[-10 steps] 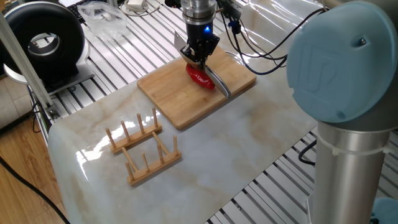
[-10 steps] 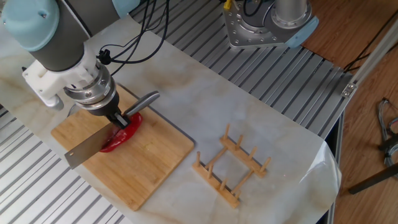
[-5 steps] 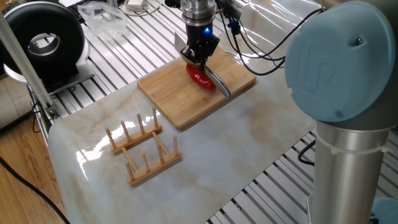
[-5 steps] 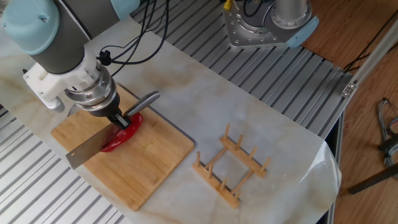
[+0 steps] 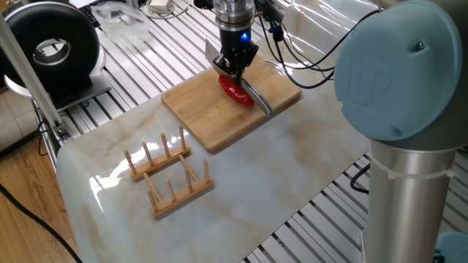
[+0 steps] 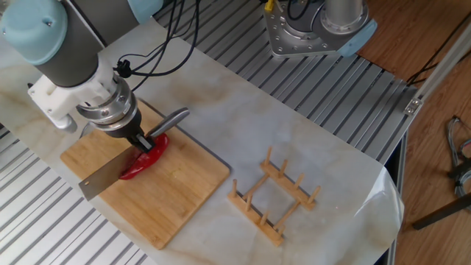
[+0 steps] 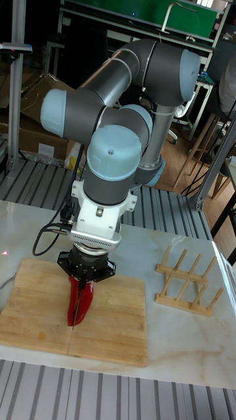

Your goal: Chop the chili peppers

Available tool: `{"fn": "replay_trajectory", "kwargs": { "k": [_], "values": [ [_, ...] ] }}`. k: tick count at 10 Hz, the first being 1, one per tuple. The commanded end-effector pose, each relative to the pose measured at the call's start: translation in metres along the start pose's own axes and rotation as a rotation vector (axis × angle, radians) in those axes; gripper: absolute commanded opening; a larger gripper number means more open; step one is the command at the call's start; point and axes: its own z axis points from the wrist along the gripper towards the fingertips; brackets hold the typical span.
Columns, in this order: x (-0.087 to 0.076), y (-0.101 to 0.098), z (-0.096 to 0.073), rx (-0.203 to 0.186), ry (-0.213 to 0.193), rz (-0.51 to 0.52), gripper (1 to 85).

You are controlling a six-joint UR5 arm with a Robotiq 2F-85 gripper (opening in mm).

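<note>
One glossy red chili pepper (image 5: 238, 93) lies on the bamboo cutting board (image 5: 201, 109), curved and finger-length. My gripper (image 5: 232, 70) stands directly over it, shut on a knife whose grey handle (image 5: 260, 101) sticks out toward the board's near right edge. In the other fixed view the steel blade (image 6: 103, 177) reaches past the chili pepper (image 6: 145, 161) across the board (image 6: 173, 202), below the gripper (image 6: 140, 143). The tall fixed view shows the gripper (image 7: 83, 289) pointing straight down with the chili pepper (image 7: 73, 307) beside its fingers. The blade touches the chili pepper.
A wooden peg rack (image 5: 170, 175) stands on the marble tabletop, well apart from the board, also seen as the rack (image 6: 274, 195). A black round device (image 5: 51, 47) sits at the far left. Cables trail behind the wrist. A second robot base (image 6: 316, 26) is mounted beyond the table.
The wrist and knife have shifted only very slightly over the chili pepper. The chili pepper and board lie where they were.
</note>
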Motion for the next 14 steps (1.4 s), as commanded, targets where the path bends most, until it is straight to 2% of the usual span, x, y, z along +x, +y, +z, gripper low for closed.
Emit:
{"fn": "replay_trajectory", "kwargs": {
  "k": [1,3,4,5,6,7,11,12,13,14],
  "values": [
    [0.005,0.004,-0.004,-0.009,0.027,-0.003,1.3],
    [0.015,0.005,-0.008,-0.007,0.062,-0.038,1.3],
    [0.015,0.008,-0.01,-0.014,0.061,-0.059,1.3],
    [0.011,0.007,-0.009,-0.007,0.049,-0.105,1.3],
    [0.003,-0.002,-0.007,0.038,0.021,-0.187,1.3],
    [-0.004,-0.004,-0.008,0.053,-0.007,-0.274,1.3],
    [-0.021,-0.001,-0.011,0.064,-0.07,-0.523,1.3],
    [-0.02,-0.002,-0.011,0.072,-0.066,-0.561,1.3],
    [-0.015,0.001,-0.009,0.057,-0.051,-0.582,1.3],
    [-0.007,0.001,-0.007,0.05,-0.02,-0.595,1.3]
  ]
}}
